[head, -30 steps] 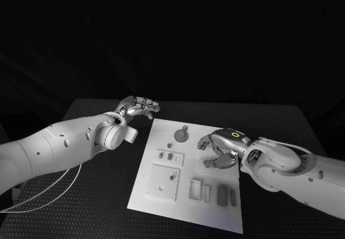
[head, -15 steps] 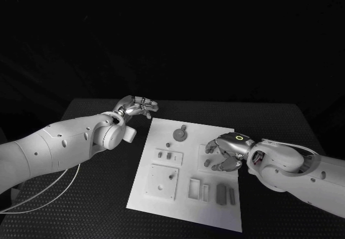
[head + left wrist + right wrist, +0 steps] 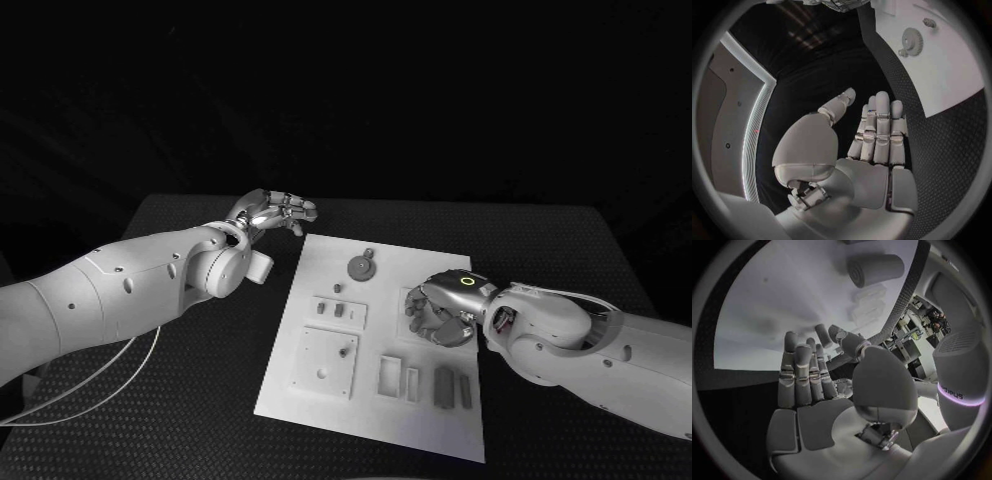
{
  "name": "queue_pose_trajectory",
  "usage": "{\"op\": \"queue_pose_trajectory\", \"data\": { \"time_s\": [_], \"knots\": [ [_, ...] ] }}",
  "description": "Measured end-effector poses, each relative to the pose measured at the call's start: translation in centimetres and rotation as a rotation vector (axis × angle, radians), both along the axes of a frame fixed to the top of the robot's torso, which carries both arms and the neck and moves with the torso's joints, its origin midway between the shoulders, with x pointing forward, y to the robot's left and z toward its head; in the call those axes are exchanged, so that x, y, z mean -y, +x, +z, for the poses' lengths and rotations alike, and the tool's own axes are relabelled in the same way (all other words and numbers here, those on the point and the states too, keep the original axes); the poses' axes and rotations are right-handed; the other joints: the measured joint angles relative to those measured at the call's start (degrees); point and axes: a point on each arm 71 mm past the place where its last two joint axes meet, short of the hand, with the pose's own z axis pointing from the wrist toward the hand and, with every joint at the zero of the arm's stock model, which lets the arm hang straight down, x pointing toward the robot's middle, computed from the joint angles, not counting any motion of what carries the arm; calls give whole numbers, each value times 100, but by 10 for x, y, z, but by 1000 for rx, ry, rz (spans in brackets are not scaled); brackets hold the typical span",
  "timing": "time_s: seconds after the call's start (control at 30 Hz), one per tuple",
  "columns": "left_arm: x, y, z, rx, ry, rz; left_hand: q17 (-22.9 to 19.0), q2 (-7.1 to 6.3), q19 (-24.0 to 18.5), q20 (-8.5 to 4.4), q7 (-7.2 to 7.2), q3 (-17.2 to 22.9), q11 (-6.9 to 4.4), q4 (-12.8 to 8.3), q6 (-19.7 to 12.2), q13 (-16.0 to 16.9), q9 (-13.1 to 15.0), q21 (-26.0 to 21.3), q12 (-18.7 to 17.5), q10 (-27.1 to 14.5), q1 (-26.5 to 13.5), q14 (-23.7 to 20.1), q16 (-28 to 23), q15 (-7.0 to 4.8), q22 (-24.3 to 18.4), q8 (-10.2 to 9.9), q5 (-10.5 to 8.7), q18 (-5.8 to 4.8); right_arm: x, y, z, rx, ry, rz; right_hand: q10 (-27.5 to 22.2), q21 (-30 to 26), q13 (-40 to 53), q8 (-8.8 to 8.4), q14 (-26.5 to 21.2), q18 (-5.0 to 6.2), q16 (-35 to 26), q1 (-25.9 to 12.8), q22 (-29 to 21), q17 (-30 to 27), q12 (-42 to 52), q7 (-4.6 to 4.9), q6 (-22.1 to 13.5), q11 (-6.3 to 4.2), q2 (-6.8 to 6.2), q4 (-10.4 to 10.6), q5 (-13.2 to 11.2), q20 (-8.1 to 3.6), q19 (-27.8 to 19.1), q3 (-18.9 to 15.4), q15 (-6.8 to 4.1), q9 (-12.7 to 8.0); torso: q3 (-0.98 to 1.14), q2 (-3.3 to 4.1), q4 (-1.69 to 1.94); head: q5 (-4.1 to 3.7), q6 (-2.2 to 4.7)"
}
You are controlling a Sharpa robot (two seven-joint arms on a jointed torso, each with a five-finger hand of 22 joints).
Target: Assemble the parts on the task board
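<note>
A: Task board (image 3: 378, 385) lies flat on the black desk (image 3: 188, 400), long axis running away from the robot, leaning slightly to the right at the far end. Near end carries a square plate (image 3: 327, 364) and a row of slim bars (image 3: 453, 389), each bar lying lengthwise along the board's long axis. Far end holds a round gear (image 3: 361, 268) with a small tab pointing farther away.

B: Hands?

A: Right hand (image 3: 444, 312) sits low over the board's right middle, fingers (image 3: 423, 310) curled downward. The wrist view shows the palm and straight fingers facing the board surface, a small cylinder visible between thumb and fingertips, but the head view hides what is under the curl. Cannot tell if it has hold of a part.

B: Left hand?

A: Left hand (image 3: 274, 213) hovers off the board's far left corner, over the desk, fingers extended and together, thumb apart. It holds nothing.

B: Handling guess for the parts?

A: Small, stiff, probably light plastic; smooth faces, so likely slippery against metal fingertips. Bars are best pinched across the narrow width near mid-length, keeping the long axis level. The gear is best taken by its rim on opposite sides. Light pieces may skid on the board if nudged before the pinch closes.
</note>
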Motion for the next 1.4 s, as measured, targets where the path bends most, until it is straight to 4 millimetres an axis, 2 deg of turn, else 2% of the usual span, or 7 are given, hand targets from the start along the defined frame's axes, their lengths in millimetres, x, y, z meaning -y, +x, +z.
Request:
{"op": "queue_pose_trajectory", "data": {
  "time_s": [0.23, 0.4, 0.73, 0.83, 0.9, 1.07, 1.4],
  "knots": [
    [0, 0, 0, 0, 0, -1, -1, 22, 0, 0, 0, 0, 0, 0, 0, 0, 0, 0, 0, 0, -22, 0, 0, 0, 0, 0, 0, 0, -2, 0, 0, 7, -4, 9, 320, 108, 85, 131, 112, -1, 66, 42, 0, -65, 267, -17, 312, -159, 42, 76, 0, -31, 93, 138, -110, 40, -5, -1, 0, 0, -21],
    [-1, 0, 0, 0, 0, 0, 4, 22, 0, 0, 0, 0, -1, 0, 0, 0, 0, 0, 0, 0, -22, 0, 0, 0, 5, 0, 0, 0, -3, -1, 0, 10, -7, 15, 388, 143, 105, 164, 127, -2, 90, 41, -1, -89, 328, -49, 381, -191, 43, 92, 0, -32, 95, 154, -151, 49, -4, -1, -1, 0, -31],
    [-1, 0, 0, -1, 0, 0, 4, 22, 0, 0, 0, 0, -1, 0, 0, 0, 0, 0, 0, 0, -22, 0, 0, 0, 4, 0, 0, 0, -7, -1, 0, 19, -10, 24, 419, 195, 124, 196, 142, -7, 124, 9, -1, -109, 389, -89, 476, -221, 132, 125, 0, -81, 143, 190, -185, 48, 1, -2, -3, 0, -44],
    [-1, 0, 0, -1, 0, 0, 4, 22, 0, 0, 0, 0, -1, 0, 0, 0, 0, 0, 0, 0, -22, 0, 0, 0, 4, 0, 0, 0, -7, -1, 0, 25, -12, 25, 459, 220, 133, 213, 161, -9, 144, 39, -1, -109, 418, -79, 514, -221, 212, 119, 0, -82, 145, 228, -204, 58, 1, -2, -3, 0, -49],
    [-1, 0, 0, -1, 0, 0, 5, 22, -1, 0, 0, 0, -1, 0, 0, 0, 0, 0, 0, 0, -22, 0, 0, 0, 4, 0, 0, 0, -7, -1, 0, 32, -14, 25, 565, 262, 146, 267, 203, -48, 203, 115, -2, -105, 483, -120, 629, -265, 301, 95, -1, -101, 212, 334, -244, 75, 1, -2, -3, 0, -53],
    [-1, 0, 0, -1, 0, 0, 8, 22, -1, 1, 0, 0, -1, 0, 0, 1, 0, 0, 0, 0, -22, 0, 0, 0, 3, 0, 0, 0, -7, 0, 0, 48, -18, 22, 643, 322, 191, 312, 247, -63, 266, 128, -2, -80, 546, -174, 734, -344, 361, 48, -9, -144, 268, 492, -283, 75, 1, -2, -3, 3, -59],
    [-2, 0, 0, -1, 0, 1, 13, 22, 43, -2, -1, -13, 14, 13, -1, 0, 0, 0, 0, -17, -22, 1, 0, 1, 8, 0, 0, -1, -8, -2, 2, 59, -15, 20, 663, 354, 237, 328, 252, -95, 295, 130, -2, -74, 621, -190, 768, -365, 438, 17, -29, -155, 319, 554, -318, 83, 1, -3, -1, 5, -73]
  ]
}}
